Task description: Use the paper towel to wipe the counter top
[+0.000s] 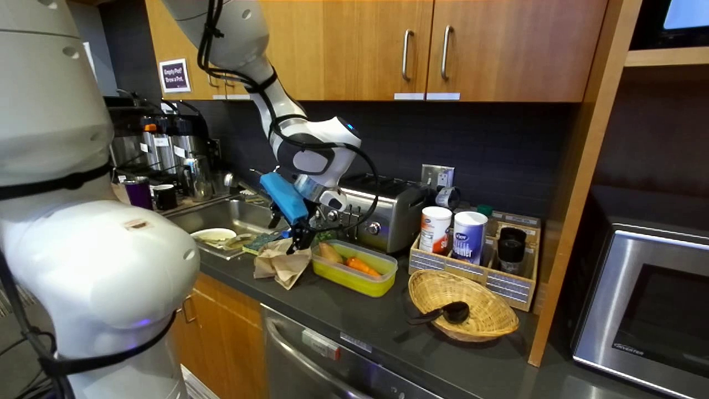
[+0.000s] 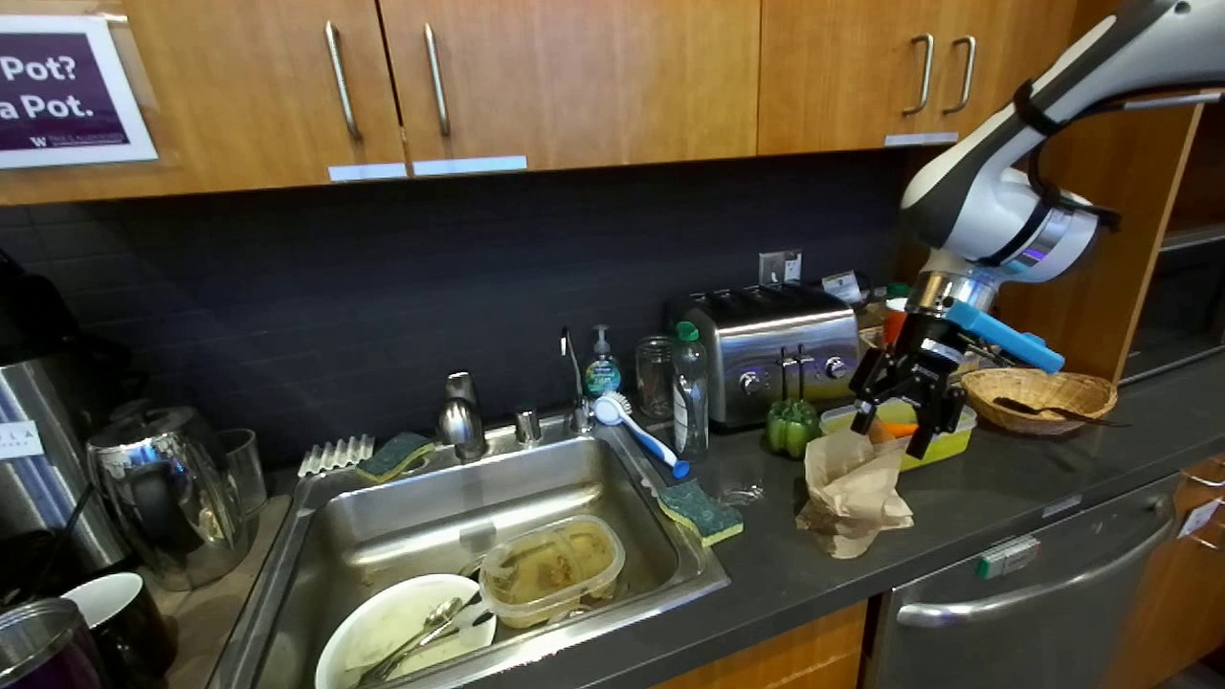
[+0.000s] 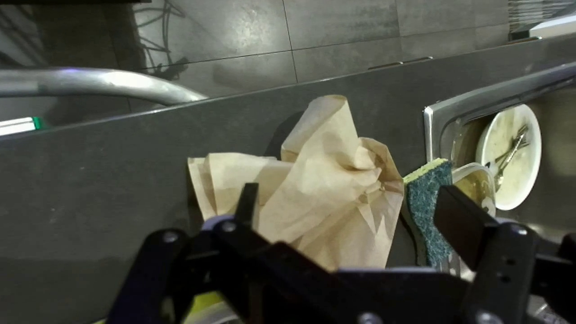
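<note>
Jaws are spread wide over crumpled paper towel (image 3: 330,189); towel is borne by dark table (image 3: 112,189), near sponge (image 2: 701,512).

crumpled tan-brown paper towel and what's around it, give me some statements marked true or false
1. The crumpled tan-brown paper towel rests on the dark grey counter top. True.
2. The black two-fingered gripper is shut. False: the gripper is open.
3. A green bell pepper stands in front of the silver metal toaster. True.
4. The round white dish is on the counter top. False: the dish is in the steel sink.
</note>
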Controlling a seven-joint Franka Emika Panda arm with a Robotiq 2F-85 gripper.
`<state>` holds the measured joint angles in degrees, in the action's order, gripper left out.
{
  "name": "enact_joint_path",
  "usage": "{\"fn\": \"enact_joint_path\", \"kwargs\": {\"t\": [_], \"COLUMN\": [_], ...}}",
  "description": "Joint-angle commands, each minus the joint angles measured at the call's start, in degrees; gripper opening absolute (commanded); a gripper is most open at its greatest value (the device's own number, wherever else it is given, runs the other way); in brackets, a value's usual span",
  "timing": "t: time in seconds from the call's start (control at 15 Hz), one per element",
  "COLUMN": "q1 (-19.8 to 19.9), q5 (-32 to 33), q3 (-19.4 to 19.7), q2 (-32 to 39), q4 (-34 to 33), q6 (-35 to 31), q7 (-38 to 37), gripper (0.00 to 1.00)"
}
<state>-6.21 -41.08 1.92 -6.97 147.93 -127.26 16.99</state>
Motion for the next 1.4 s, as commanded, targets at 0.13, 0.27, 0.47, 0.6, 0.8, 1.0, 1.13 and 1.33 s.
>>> {"fn": "enact_joint_path", "kwargs": {"t": [0.13, 0.27, 0.47, 0.6, 0.8, 1.0, 1.13, 1.33], "q1": [1.54, 1.81, 1.79, 1.59, 1.49, 1.47, 1.61, 1.91], "q5": [-1.88, -2.41, -4.01, -5.29, -7.94, -8.88, -8.37, -7.56], "q3": [-0.56, -0.89, -1.67, -2.38, -3.33, -4.03, -4.08, -3.88], "q2": [4.63, 5.58, 6.31, 6.15, 5.73, 5.57, 5.56, 4.51], "q4": [-5.1, -5.99, -5.48, -4.45, -3.53, -2.88, -2.36, -0.13], "q6": [0.69, 0.88, 0.88, 0.41, 0.16, -1.62, -2.02, -2.48], "q7": [3.96, 3.08, 1.63, 1.82, 3.27, 1.97, 1.03, -1.47], "gripper": [1.0, 1.0, 1.0, 1.0, 1.0, 1.0, 1.0, 1.0]}}
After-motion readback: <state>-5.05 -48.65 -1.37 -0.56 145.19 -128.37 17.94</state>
